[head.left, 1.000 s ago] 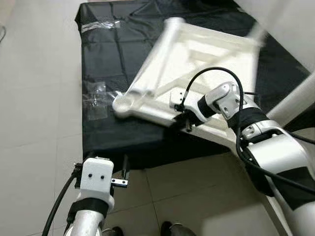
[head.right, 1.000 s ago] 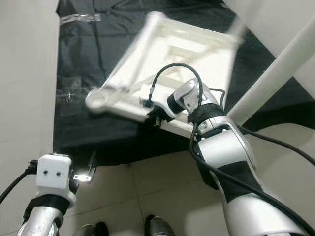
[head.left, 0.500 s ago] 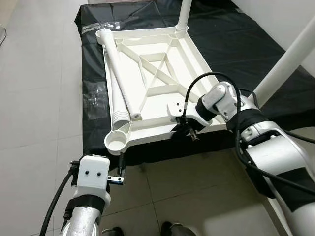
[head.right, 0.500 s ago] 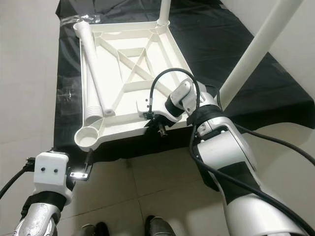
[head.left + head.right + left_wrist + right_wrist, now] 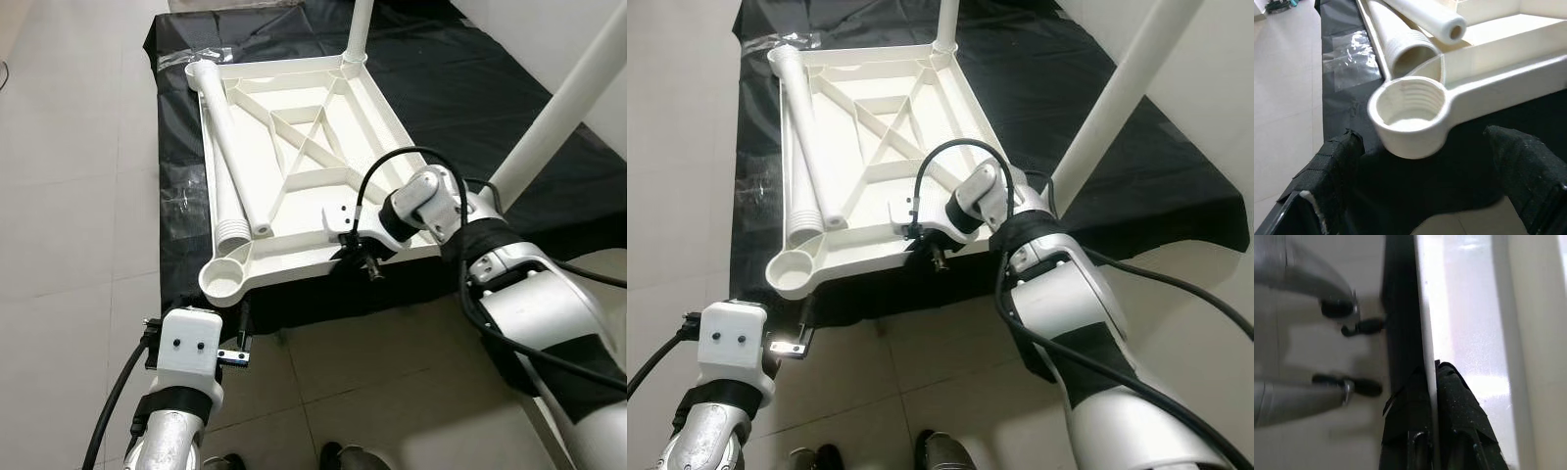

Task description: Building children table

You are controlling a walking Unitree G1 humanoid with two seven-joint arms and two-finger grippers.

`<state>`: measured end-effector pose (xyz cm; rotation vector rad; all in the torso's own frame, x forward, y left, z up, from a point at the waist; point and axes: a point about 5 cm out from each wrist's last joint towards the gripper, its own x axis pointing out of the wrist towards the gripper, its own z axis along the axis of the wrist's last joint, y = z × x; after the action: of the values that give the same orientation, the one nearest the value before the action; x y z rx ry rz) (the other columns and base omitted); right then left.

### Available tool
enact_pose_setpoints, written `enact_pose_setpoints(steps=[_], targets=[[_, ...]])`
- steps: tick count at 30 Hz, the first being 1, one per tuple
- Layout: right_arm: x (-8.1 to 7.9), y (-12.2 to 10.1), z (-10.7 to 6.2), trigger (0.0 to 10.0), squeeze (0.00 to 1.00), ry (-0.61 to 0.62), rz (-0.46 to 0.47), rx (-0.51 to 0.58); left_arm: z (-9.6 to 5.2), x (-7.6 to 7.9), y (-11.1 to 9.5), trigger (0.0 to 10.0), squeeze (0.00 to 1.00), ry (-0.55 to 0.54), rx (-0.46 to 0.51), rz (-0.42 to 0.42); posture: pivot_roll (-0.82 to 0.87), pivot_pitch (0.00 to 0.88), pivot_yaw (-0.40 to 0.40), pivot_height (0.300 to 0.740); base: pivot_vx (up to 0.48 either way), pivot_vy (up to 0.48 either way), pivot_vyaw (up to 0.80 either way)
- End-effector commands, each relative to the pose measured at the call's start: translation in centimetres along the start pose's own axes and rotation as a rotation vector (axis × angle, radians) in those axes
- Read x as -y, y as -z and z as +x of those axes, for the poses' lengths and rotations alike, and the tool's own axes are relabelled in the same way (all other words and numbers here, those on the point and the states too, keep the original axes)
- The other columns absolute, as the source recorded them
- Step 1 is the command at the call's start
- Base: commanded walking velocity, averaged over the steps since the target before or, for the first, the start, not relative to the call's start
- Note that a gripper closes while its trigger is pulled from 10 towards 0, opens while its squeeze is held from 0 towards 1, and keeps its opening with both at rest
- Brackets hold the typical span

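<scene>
Swung round a second ago as a tilted blur, the white table frame (image 5: 294,147) now lies flat and sharp, underside up, across the black sheet (image 5: 460,88) in the upper middle of the frame, shifted only slightly from half a second back. The right gripper (image 5: 361,257) holds its near edge at centre frame, jaws clamped on the thin rim, as the right wrist view confirms. Two loose legs lie along the frame's left side; two legs already stand at the upper right. The empty threaded socket (image 5: 1410,110) sits at the lower left corner, between the wide-apart jaws of the left gripper (image 5: 1425,196) hovering just below it. Judging by this, the frame is positioned for fitting the next leg.
</scene>
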<state>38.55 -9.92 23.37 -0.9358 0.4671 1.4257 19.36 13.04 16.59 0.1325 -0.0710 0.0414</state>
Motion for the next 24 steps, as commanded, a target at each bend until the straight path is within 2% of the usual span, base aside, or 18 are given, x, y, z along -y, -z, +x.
enact_pose_setpoints(steps=[1, 7, 8, 9, 10, 11, 12, 16, 20, 23, 24], targets=[[0.0, -0.5, 0.0, 10.0, 1.0, -0.007, 0.008, 0.056, -0.1, 0.0, 0.6, 10.0, 0.0, 0.007, -0.02, 0.014, 0.01, 0.174, -0.065, 0.74, 0.0, 0.0, 0.0], [0.2, -0.3, -0.3, 10.0, 1.0, 0.024, 0.009, 0.037, 0.3, 0.0, 0.7, 10.0, 0.0, 0.011, -0.014, 0.013, 0.01, 0.152, -0.061, 0.74, 0.0, 0.0, 0.0], [0.3, -0.1, -0.4, 10.0, 0.84, 0.038, 0.006, 0.025, 0.3, 0.0, 0.7, 10.0, 0.0, 0.012, -0.012, 0.013, 0.01, 0.148, -0.062, 0.74, 0.0, 0.0, 0.0], [0.3, -0.1, -0.4, 10.0, 0.84, 0.038, 0.006, 0.025, 0.3, 0.0, 0.7, 10.0, 0.0, 0.012, -0.012, 0.013, 0.01, 0.148, -0.062, 0.74, 0.0, 0.0, 0.0], [0.3, 0.2, -1.2, 10.0, 0.0, 0.035, 0.0, 0.012, 0.5, 0.0, 0.7, 10.0, 0.0, 0.017, -0.007, 0.018, 0.02, 0.128, -0.056, 0.74, 0.0, 0.0, 0.0], [0.3, 0.2, -1.2, 10.0, 0.0, 0.035, 0.0, 0.012, 0.5, 0.0, 0.7, 10.0, 0.0, 0.017, -0.007, 0.018, 0.02, 0.128, -0.056, 0.74, 0.0, 0.0, 0.0], [0.4, 0.2, -1.9, 10.0, 0.0, 0.025, 0.003, 0.026, 0.7, -0.1, 0.8, 10.0, 0.0, 0.021, -0.005, 0.021, 0.02, 0.116, -0.048, 0.74, 0.0, 0.0, 0.0], [0.4, 0.2, -2.1, 10.0, 0.0, 0.023, 0.006, 0.034, 0.7, -0.1, 0.9, 10.0, 0.0, 0.022, -0.006, 0.021, 0.02, 0.112, -0.046, 0.74, 0.0, 0.0, 0.0], [0.6, -0.5, -4.2, 10.0, 0.0, 0.011, 0.042, 0.2, 1.3, -0.2, 1.5, 10.0, 0.0, 0.042, -0.009, 0.027, 0.01, 0.083, -0.035, 0.74, 0.0, 0.0, 0.0], [0.7, -0.6, -4.4, 10.0, 0.0, 0.027, 0.051, 0.236, 1.4, -0.2, 1.6, 10.0, 0.0, 0.043, -0.009, 0.028, 0.01, 0.083, -0.035, 0.74, 0.0, 0.0, 0.0], [0.9, -0.8, -4.5, 10.0, 0.0, 0.059, 0.07, 0.279, 1.5, -0.2, 1.7, 10.0, 0.0, 0.043, -0.009, 0.03, 0.02, 0.077, -0.036, 0.74, 0.0, 0.0, 0.0]])
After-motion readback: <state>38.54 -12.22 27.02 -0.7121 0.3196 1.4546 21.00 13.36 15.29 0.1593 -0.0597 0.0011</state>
